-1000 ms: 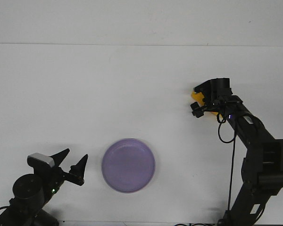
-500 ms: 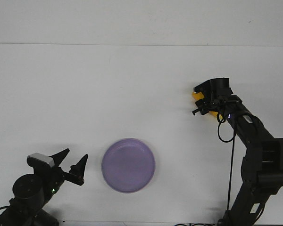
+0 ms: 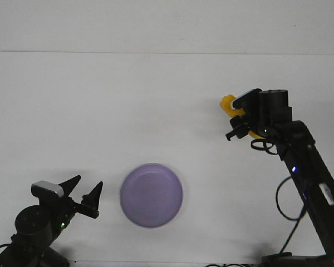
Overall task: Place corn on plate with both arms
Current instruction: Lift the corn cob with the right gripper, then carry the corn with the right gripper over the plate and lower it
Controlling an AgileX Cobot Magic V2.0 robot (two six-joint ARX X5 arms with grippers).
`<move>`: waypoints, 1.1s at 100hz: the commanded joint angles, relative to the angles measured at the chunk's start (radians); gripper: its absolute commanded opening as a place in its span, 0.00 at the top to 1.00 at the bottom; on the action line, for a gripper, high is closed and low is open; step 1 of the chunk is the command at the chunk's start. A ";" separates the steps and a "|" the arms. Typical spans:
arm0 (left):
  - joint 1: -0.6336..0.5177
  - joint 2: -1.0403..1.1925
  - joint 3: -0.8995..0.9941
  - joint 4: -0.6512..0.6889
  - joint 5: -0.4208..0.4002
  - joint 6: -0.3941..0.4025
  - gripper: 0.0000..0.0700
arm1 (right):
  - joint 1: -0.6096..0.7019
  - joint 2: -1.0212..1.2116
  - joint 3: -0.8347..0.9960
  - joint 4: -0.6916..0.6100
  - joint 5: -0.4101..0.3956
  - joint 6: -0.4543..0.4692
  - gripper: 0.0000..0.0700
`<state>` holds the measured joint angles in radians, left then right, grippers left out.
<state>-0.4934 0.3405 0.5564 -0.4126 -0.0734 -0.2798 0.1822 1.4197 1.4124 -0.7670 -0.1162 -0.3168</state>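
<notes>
front view: right pincer (image 3: 235, 119) grips corn (image 3: 229, 104) above table.

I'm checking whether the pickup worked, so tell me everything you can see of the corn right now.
Only part of the corn shows: a yellow-orange stub poking out to the left of the right tool, which covers the rest, so its full shape and tip cannot be seen. It looks smooth and plastic-like. The tool appears closed around it. It is lifted off the white table. It sits far right of the plate, not touching it.
</notes>
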 commanded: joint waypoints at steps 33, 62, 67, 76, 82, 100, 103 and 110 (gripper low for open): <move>-0.004 0.005 0.011 0.006 -0.002 0.003 0.29 | 0.431 -0.070 -0.091 -0.054 -0.137 0.193 0.69; -0.004 0.005 0.011 0.006 -0.002 0.003 0.29 | 0.704 0.037 -0.303 0.286 -0.006 0.352 0.69; -0.004 0.005 0.011 0.007 -0.002 0.003 0.29 | 0.735 0.074 -0.303 0.306 0.018 0.369 0.69; -0.004 0.005 0.011 0.007 -0.002 0.003 0.29 | 0.774 0.135 -0.303 0.343 0.022 0.383 0.69; -0.004 0.005 0.011 0.007 -0.002 0.003 0.29 | 0.793 0.166 -0.303 0.356 0.044 0.395 0.68; -0.004 0.005 0.011 0.007 -0.002 0.003 0.29 | 0.810 0.227 -0.303 0.383 0.070 0.395 0.55; -0.004 0.005 0.011 0.007 -0.002 0.003 0.29 | 0.810 0.232 -0.303 0.386 0.068 0.395 0.48; -0.004 0.005 0.011 0.007 -0.002 0.003 0.29 | 0.810 0.233 -0.303 0.389 0.068 0.395 0.34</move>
<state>-0.4934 0.3405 0.5564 -0.4126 -0.0734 -0.2794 0.9810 1.6371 1.0985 -0.3931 -0.0509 0.0608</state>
